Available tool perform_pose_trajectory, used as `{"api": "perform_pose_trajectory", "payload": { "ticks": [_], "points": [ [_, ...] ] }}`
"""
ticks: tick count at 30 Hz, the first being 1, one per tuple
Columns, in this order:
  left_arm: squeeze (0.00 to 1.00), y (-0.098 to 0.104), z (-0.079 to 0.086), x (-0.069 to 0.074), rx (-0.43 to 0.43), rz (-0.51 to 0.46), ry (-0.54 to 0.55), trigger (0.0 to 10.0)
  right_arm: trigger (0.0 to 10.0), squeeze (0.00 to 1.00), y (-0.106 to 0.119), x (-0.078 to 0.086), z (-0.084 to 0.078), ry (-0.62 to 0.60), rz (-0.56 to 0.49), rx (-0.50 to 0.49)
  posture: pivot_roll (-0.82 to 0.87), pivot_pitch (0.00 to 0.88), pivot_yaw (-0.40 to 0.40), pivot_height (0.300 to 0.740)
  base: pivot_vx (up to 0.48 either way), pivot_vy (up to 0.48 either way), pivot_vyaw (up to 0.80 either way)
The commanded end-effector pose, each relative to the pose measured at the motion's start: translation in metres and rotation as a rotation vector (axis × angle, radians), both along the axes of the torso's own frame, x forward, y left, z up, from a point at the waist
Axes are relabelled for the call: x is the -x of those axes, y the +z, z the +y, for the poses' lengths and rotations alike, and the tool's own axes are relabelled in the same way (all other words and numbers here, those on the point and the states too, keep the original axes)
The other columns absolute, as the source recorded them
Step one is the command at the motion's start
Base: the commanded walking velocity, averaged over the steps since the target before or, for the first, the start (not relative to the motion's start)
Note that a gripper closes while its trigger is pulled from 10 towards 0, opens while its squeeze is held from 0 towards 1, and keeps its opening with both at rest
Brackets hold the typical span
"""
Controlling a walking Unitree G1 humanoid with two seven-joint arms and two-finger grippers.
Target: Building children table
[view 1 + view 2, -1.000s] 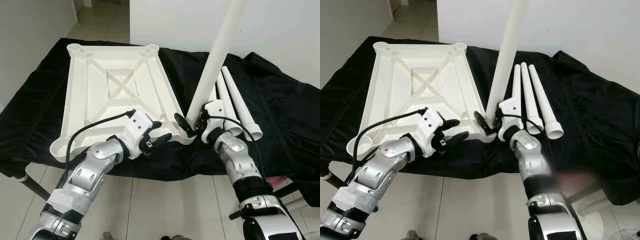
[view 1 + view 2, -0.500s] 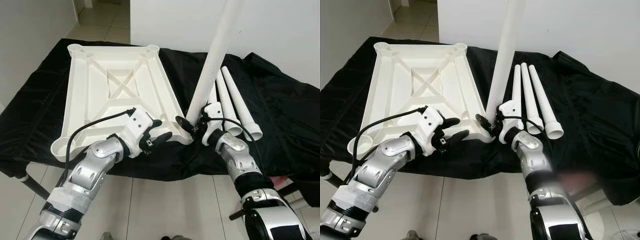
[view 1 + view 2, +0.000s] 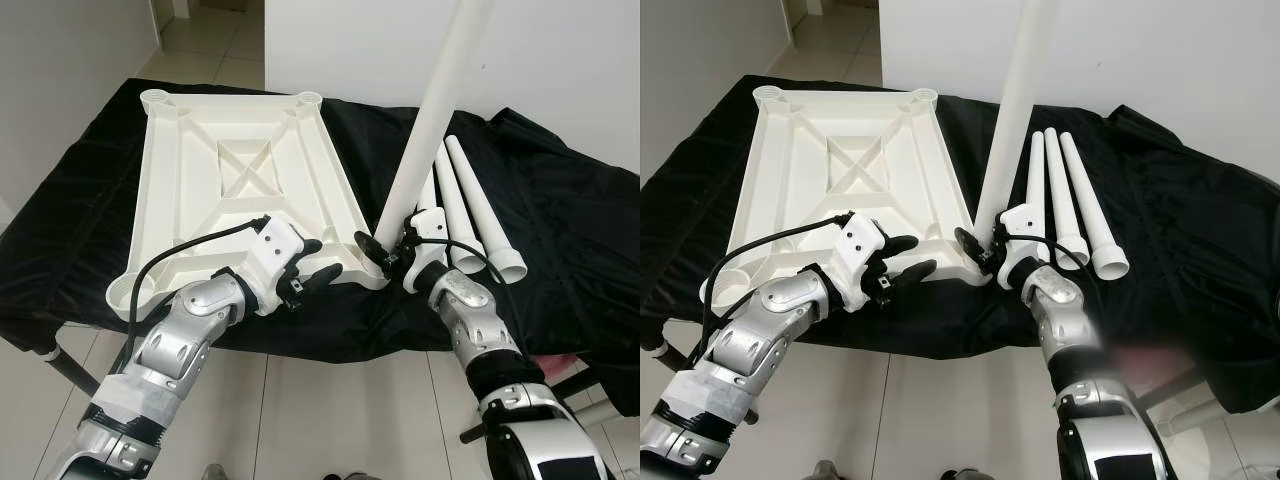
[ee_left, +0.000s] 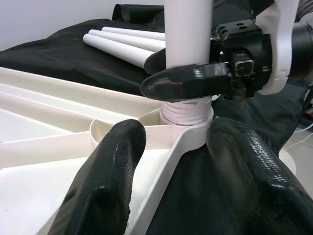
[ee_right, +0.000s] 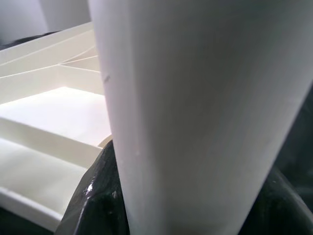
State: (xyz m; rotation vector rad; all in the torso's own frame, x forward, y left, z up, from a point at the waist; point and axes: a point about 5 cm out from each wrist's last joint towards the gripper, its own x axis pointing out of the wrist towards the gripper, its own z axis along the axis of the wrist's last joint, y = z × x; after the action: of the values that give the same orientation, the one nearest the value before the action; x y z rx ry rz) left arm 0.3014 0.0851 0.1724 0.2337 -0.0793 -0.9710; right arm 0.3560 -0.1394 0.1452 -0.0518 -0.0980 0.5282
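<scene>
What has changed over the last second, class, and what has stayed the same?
Little has changed. The leg tilted slightly while seated in the tabletop's near corner socket. The right hand stays shut on it; the left hand stays open at the edge. Three legs lie untouched.

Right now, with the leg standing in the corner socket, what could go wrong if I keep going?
The leg leans instead of standing straight in the corner socket, so its threaded end could jam or cross-thread. The right gripper holds it low, so the tall top could swing. The left gripper is open at the tabletop edge, not clamping, so the tabletop may slide on the black cloth.
</scene>
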Motion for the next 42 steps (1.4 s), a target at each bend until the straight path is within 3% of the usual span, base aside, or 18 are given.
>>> {"api": "perform_pose_trajectory", "payload": {
  "ticks": [1,5,14,17,22,25,29,30,31,32,39,42],
  "points": [
    [0.00,-0.002,-0.005,0.007,-0.026,0.009,-0.104,10.0,10.0,0.00,-0.016,0.003,-0.007,-0.078,0.079,0.010,0.03,0.064,-0.069,0.740,0.000,0.000,0.00],
    [0.00,-0.004,-0.007,0.008,-0.025,0.012,-0.105,10.0,10.0,0.00,-0.013,0.004,-0.001,-0.170,0.094,-0.061,0.03,0.058,-0.076,0.740,0.000,0.000,0.00],
    [0.00,-0.005,-0.006,0.007,-0.030,0.012,-0.103,10.0,10.0,0.00,-0.010,0.011,0.012,-0.257,0.084,-0.121,0.04,0.046,-0.082,0.740,0.000,0.000,0.00],
    [0.00,-0.006,-0.004,0.006,-0.037,0.012,-0.089,10.0,10.0,0.00,-0.008,0.015,0.023,-0.383,0.060,-0.140,0.04,0.038,-0.087,0.740,0.000,0.000,0.00],
    [0.00,-0.006,0.002,0.002,-0.048,0.008,-0.057,10.0,10.0,0.00,-0.008,0.018,0.031,-0.483,0.062,-0.165,0.05,0.037,-0.090,0.740,0.000,0.000,0.00],
    [0.00,-0.004,0.008,-0.003,-0.054,0.001,-0.023,10.0,10.0,0.00,-0.007,0.019,0.040,-0.481,0.071,-0.171,0.05,0.036,-0.082,0.740,0.000,0.000,0.00],
    [0.00,-0.004,0.009,-0.004,-0.060,-0.001,-0.014,10.0,10.0,0.00,-0.005,0.018,0.033,-0.465,0.055,-0.183,0.04,0.037,-0.077,0.740,0.000,0.000,0.00],
    [0.00,-0.005,0.009,-0.005,-0.063,-0.001,-0.012,10.0,10.0,0.35,-0.004,0.018,0.031,-0.465,0.049,-0.182,0.04,0.037,-0.077,0.740,0.000,0.000,0.00],
    [0.00,-0.005,0.009,-0.005,-0.063,-0.001,-0.012,10.0,10.0,0.35,-0.004,0.018,0.031,-0.465,0.049,-0.182,0.04,0.037,-0.077,0.740,0.000,0.000,0.00],
    [0.00,-0.005,0.009,-0.005,-0.064,-0.002,-0.011,10.0,10.0,1.00,-0.003,0.018,0.028,-0.462,0.043,-0.187,0.04,0.037,-0.076,0.740,0.000,0.000,0.00],
    [0.00,-0.005,0.009,-0.004,-0.064,0.001,-0.009,10.0,10.0,1.00,0.002,0.020,0.017,-0.460,-0.001,-0.195,0.04,0.044,-0.075,0.740,0.000,0.000,0.00],
    [0.00,-0.007,0.013,-0.008,-0.099,-0.027,0.040,10.0,10.0,1.00,0.000,0.032,0.012,-0.389,-0.046,-0.184,0.05,0.048,-0.073,0.740,0.000,0.000,0.00]
  ]
}}
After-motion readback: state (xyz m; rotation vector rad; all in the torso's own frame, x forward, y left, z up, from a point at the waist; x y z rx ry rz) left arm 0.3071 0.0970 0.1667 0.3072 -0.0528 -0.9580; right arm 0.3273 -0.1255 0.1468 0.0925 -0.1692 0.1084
